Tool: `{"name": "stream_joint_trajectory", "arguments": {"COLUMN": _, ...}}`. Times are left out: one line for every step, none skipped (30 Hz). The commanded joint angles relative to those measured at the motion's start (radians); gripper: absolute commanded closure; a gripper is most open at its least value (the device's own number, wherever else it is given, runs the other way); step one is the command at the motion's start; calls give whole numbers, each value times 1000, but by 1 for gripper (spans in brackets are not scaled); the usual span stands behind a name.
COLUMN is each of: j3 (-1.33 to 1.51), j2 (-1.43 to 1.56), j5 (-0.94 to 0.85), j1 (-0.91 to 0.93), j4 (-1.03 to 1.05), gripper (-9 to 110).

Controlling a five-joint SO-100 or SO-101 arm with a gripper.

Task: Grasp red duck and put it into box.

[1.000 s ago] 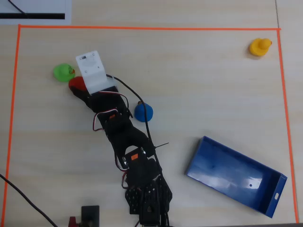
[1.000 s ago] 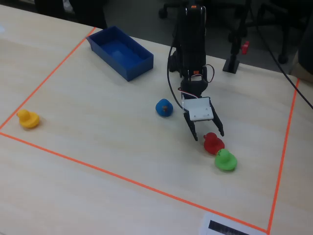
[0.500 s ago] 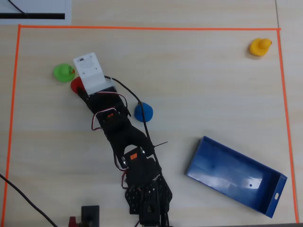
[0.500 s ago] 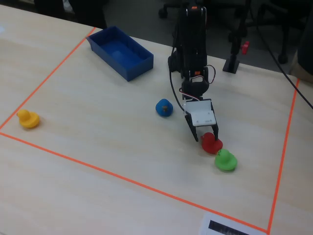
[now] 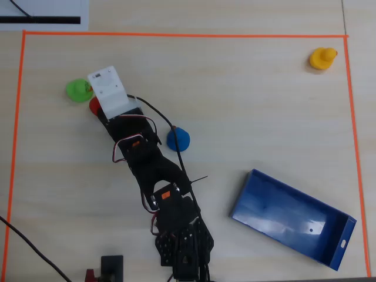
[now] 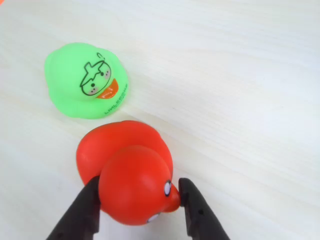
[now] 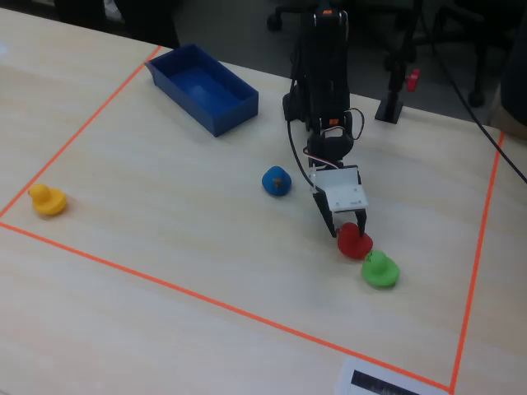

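A: Where is the red duck (image 6: 131, 172) relative to the gripper (image 6: 140, 202)?

B: Right between the fingers. In the wrist view one black finger (image 6: 85, 210) sits against one side of its head and the other against the beak side. The jaws look closed onto the duck's head, pinching it, though I can't tell how firmly.

A: Is it lifted?

B: Hard to say. In the fixed view the duck (image 7: 355, 241) seems to rest on the table (image 7: 165, 247), just beside the green duck (image 7: 380, 269). The two are close, maybe touching; the wrist view shows a thin gap or contact I can't resolve.

A: And the box (image 5: 294, 220)?

B: Well apart. In the overhead view it lies at the lower right, long axis slanting down to the right, with the blue duck (image 5: 178, 140) roughly between it and the gripper.

A: Anything hidden?

B: From overhead the white wrist camera covers most of the red duck; only a red sliver (image 5: 94, 106) shows. The fingers' bases run off the wrist view's lower edge.
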Motion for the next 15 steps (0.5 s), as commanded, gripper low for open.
{"name": "stream_joint_trajectory", "arguments": {"j3": -40, "j2": 11, "j5": -34, "j1": 26, "j4": 23, "gripper": 89}}
{"name": "stream_joint_trajectory", "arguments": {"j3": -41, "j2": 14, "j5": -38, "j1": 29, "j4": 31, "gripper": 90}}
{"name": "stream_joint_trajectory", "arguments": {"j3": -44, "j2": 17, "j5": -49, "j1": 32, "j4": 43, "gripper": 92}}
{"name": "stream_joint_trajectory", "arguments": {"j3": -44, "j2": 21, "j5": -54, "j1": 35, "j4": 51, "gripper": 94}}
{"name": "stream_joint_trajectory", "arguments": {"j3": -46, "j2": 28, "j5": -69, "j1": 38, "j4": 61, "gripper": 97}}
{"name": "stream_joint_trajectory", "arguments": {"j3": -46, "j2": 34, "j5": -86, "j1": 41, "j4": 72, "gripper": 100}}
{"name": "stream_joint_trajectory", "arguments": {"j3": -44, "j2": 41, "j5": -100, "j1": 46, "j4": 83, "gripper": 101}}
{"name": "stream_joint_trajectory", "arguments": {"j3": -43, "j2": 52, "j5": -101, "j1": 51, "j4": 91, "gripper": 101}}
{"name": "stream_joint_trajectory", "arguments": {"j3": -41, "j2": 60, "j5": -106, "j1": 57, "j4": 101, "gripper": 101}}
{"name": "stream_joint_trajectory", "arguments": {"j3": -38, "j2": 71, "j5": -109, "j1": 63, "j4": 107, "gripper": 101}}
{"name": "stream_joint_trajectory", "arguments": {"j3": -34, "j2": 81, "j5": -112, "j1": 69, "j4": 110, "gripper": 101}}
{"name": "stream_joint_trajectory", "arguments": {"j3": -28, "j2": 98, "j5": -114, "j1": 77, "j4": 115, "gripper": 101}}
{"name": "stream_joint_trajectory", "arguments": {"j3": -20, "j2": 115, "j5": -115, "j1": 87, "j4": 124, "gripper": 101}}
{"name": "stream_joint_trajectory", "arguments": {"j3": -14, "j2": 138, "j5": -117, "j1": 100, "j4": 137, "gripper": 101}}
{"name": "stream_joint_trajectory", "arguments": {"j3": -8, "j2": 161, "j5": -117, "j1": 114, "j4": 153, "gripper": 101}}
